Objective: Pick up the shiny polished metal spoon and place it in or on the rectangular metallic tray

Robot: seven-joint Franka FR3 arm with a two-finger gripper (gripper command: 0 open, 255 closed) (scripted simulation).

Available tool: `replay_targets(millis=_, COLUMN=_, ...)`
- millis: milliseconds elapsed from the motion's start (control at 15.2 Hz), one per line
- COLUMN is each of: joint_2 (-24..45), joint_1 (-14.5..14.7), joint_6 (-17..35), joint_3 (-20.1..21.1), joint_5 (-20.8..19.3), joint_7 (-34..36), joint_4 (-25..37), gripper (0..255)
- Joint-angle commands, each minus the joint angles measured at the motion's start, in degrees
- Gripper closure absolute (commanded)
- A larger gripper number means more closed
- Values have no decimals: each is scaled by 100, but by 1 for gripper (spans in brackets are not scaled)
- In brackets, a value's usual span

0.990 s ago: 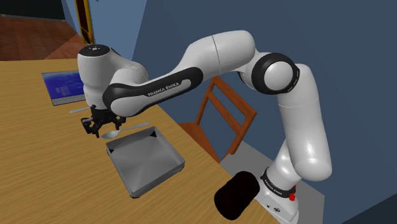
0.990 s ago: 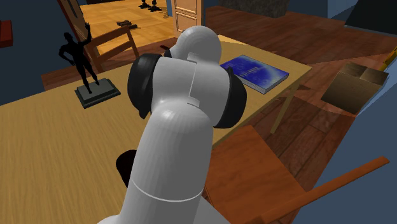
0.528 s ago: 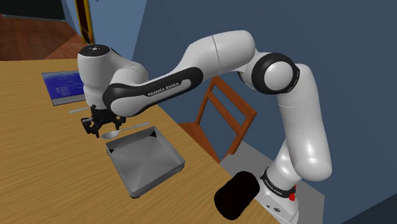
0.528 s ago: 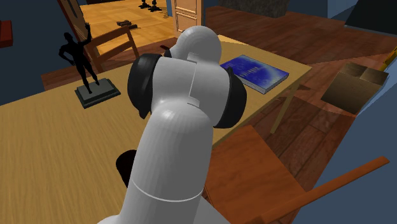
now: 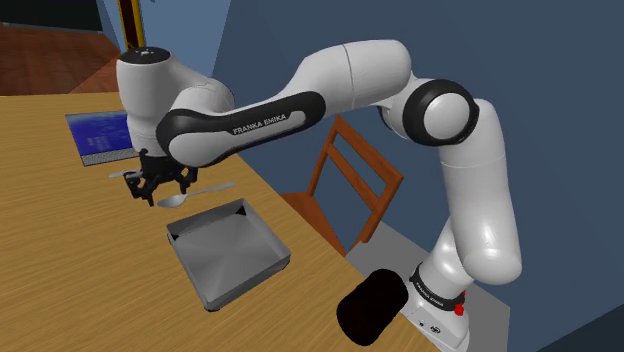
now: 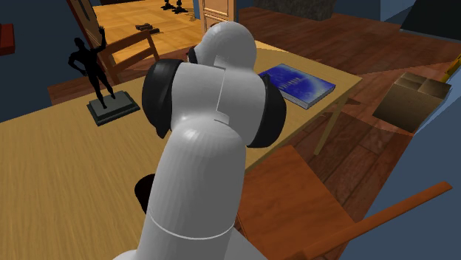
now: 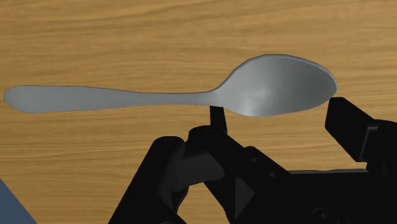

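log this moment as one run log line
black two-finger gripper: shut on shiny grey metal spoon | spoon: above wooden table | rectangular grey metal tray: no spoon yet | next: carry over tray

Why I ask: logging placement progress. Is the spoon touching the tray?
Apart. The shoulder view shows a strip of bare tabletop between the spoon, clasped by the gripper, and the tray.
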Motion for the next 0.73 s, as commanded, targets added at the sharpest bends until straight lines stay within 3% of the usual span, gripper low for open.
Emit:
replay_targets(millis=0, joint_2=-51, joint_1=-4, joint_6=-132, joint_3=19, joint_5=36, joint_7=-43, joint_4=86, gripper=255)
replay_targets(millis=660, joint_2=-222, joint_1=31, joint_6=-773, joint_3=91, joint_5=170, joint_7=-214, joint_4=591, gripper=255)
